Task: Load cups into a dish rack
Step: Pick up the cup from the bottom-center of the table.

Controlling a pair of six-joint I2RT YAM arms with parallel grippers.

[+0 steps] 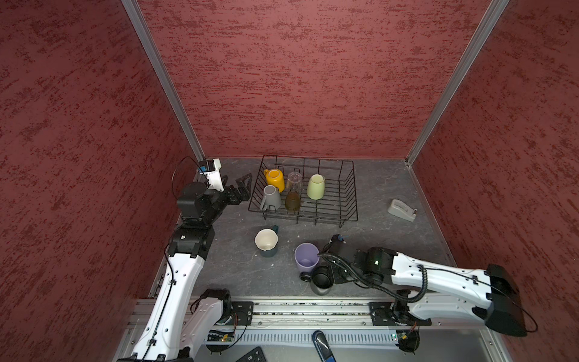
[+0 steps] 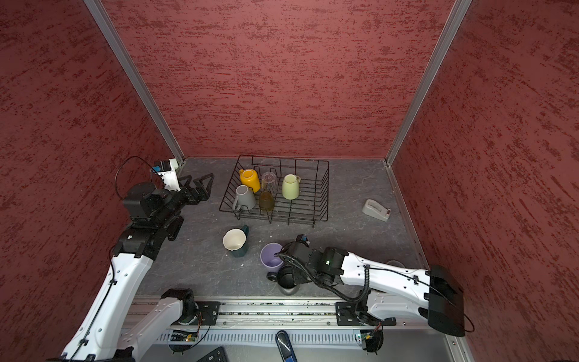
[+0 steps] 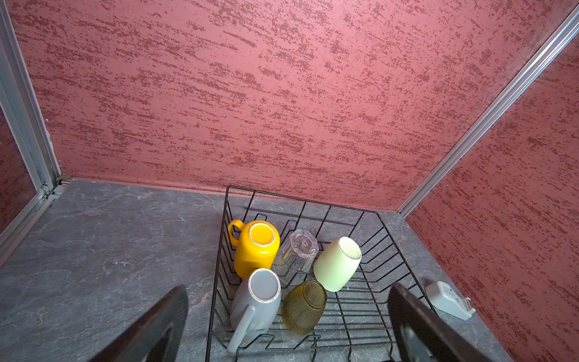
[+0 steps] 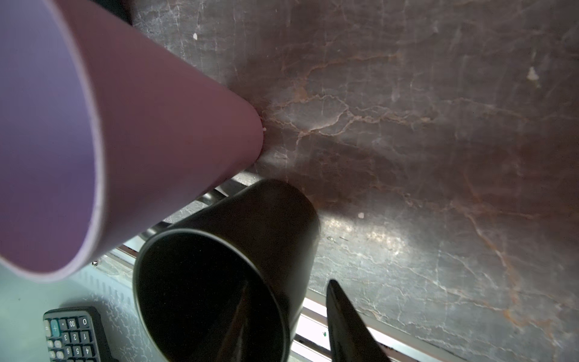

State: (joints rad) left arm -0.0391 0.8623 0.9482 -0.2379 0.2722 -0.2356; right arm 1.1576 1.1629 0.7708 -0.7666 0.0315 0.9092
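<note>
The right end effector (image 4: 289, 283) stands partly open astride the wall of the upright glossy black mug (image 4: 250, 219), one finger inside and one just clear outside, likely for a rim pinch. The mug stands at the bench's (image 1: 391, 250) front edge beside a lilac tumbler (image 1: 306, 257). The left end effector (image 1: 244, 187) hangs wide and empty beside the black wire dish rack (image 1: 356, 200).

Right gripper (image 4: 296, 332) – fingertips cut off at frame edge in right wrist view; partly in sight in both top views, lower centre. Lilac tumbler (image 4: 94, 141), keypad (image 4: 75, 335) also cropped. Teal mug (image 2: 241, 250) – outside mostly hidden under own rim, centre frame.
</note>
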